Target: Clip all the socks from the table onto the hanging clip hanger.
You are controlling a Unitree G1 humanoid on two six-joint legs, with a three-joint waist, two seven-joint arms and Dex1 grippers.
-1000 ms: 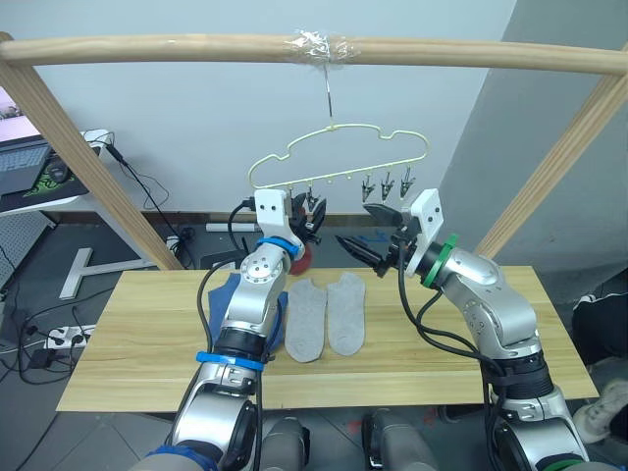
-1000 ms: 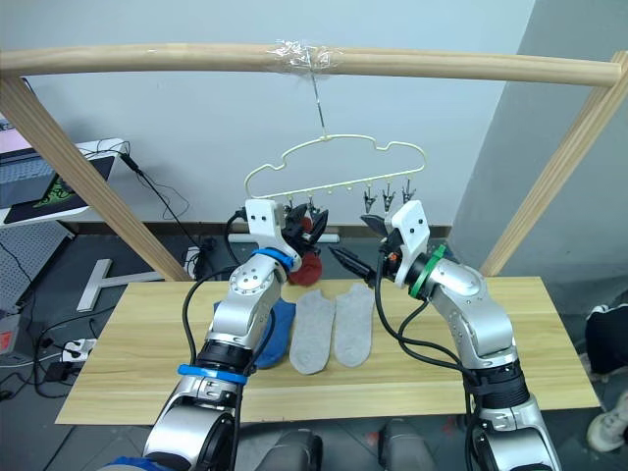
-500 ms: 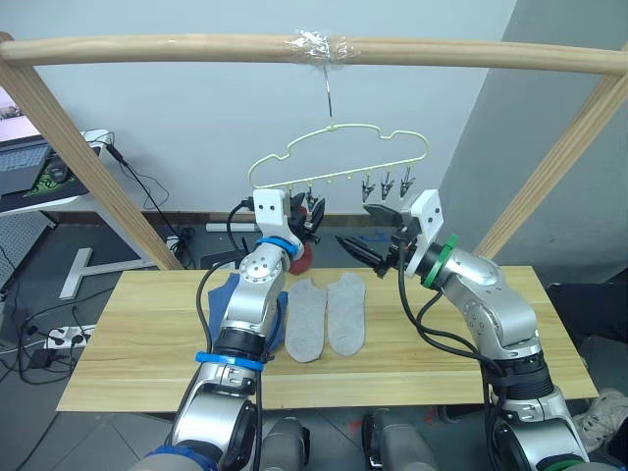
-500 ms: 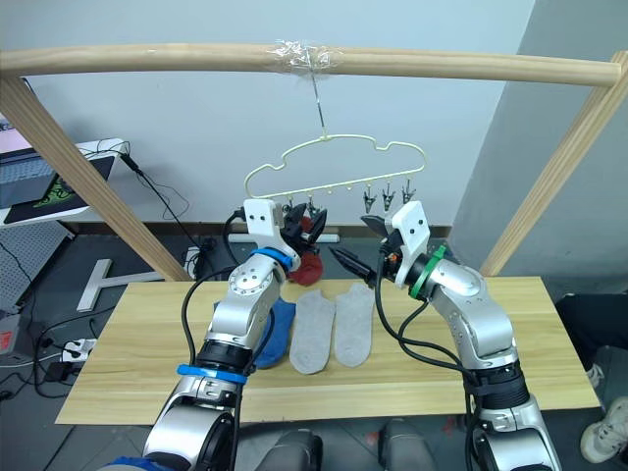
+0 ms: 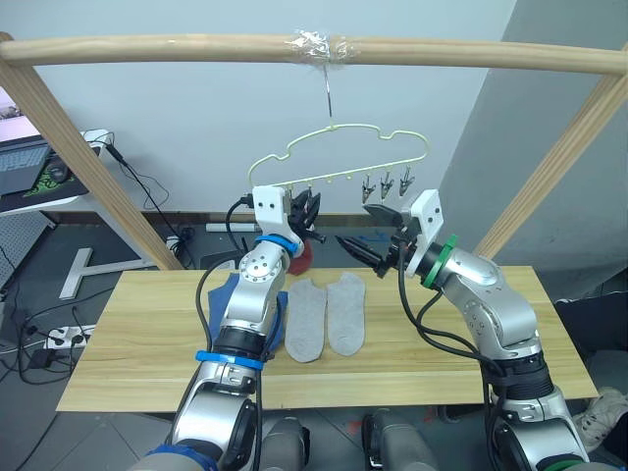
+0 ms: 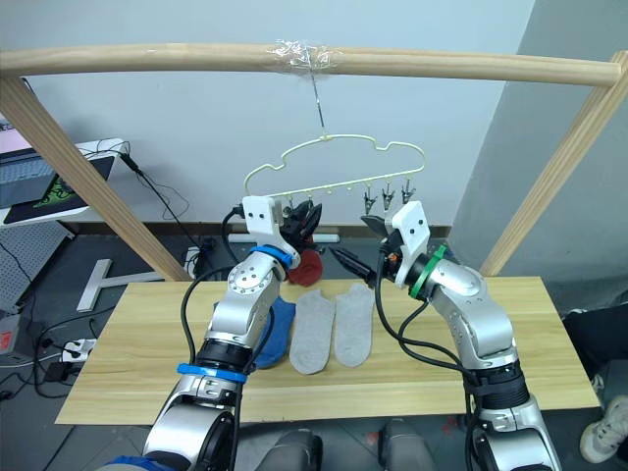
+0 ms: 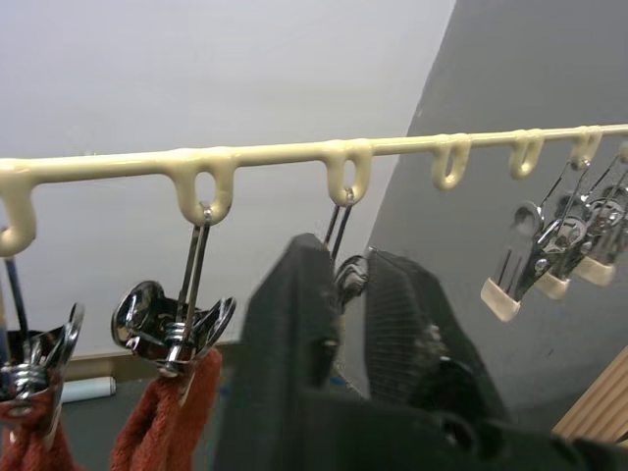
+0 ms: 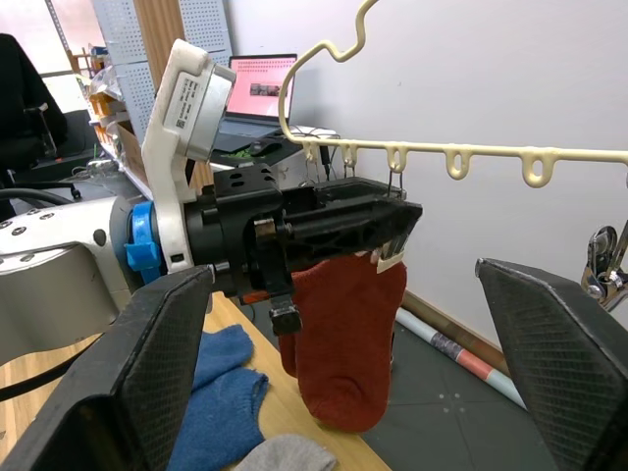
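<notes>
The pale-yellow clip hanger (image 5: 339, 150) hangs by its hook from the pole. Brick-red socks (image 8: 343, 339) hang from its two leftmost clips (image 7: 177, 324). My left gripper (image 5: 306, 208) is raised to the clip row, its fingers (image 7: 294, 324) closed on either side of the third clip (image 7: 348, 280). My right gripper (image 5: 365, 228) is held wide open and empty to the right of the red socks, below three free clips (image 5: 388, 184). Two light grey socks (image 5: 326, 316) lie side by side on the table (image 5: 128, 363). Blue socks (image 5: 226, 299) lie left of them, partly behind my left arm.
A round wooden pole frame (image 5: 196, 47) spans the table top, with slanted legs at both sides. A side desk with a laptop (image 5: 20, 167) stands at the far left. Cables and a power strip (image 5: 59, 339) lie on the floor.
My left gripper has risen slightly toward the clip row. The right arm has held still.
</notes>
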